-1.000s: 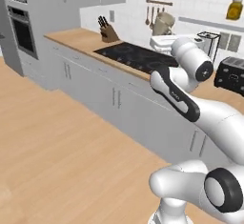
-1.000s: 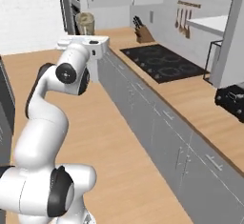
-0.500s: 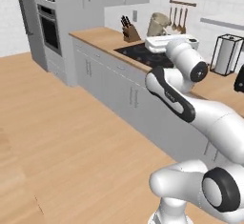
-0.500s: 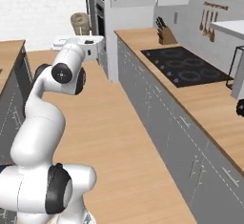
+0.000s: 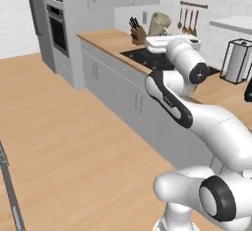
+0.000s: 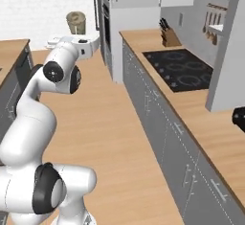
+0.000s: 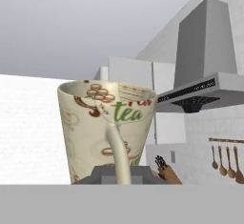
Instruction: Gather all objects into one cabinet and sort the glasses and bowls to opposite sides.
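Hand view puts the cream mug (image 7: 106, 130) in the lower left centre of the frame, upright, its handle running down toward my gripper (image 7: 116, 176), whose jaws are closed tight on that handle. Brown and green printed lettering covers the mug's side. Behind it, in the right half of the frame, hangs a grey range hood (image 7: 205, 70), with hanging utensils (image 7: 224, 158) at the lower right edge and a knife block (image 7: 164, 169) just right of the mug's base.

From the left base view, the mug (image 5: 158, 24) rides above my hand in the upper centre, over the black cooktop (image 5: 152, 58). From the right base view, it (image 6: 76, 22) sits in the upper left, held high above the wooden floor (image 6: 110, 123).
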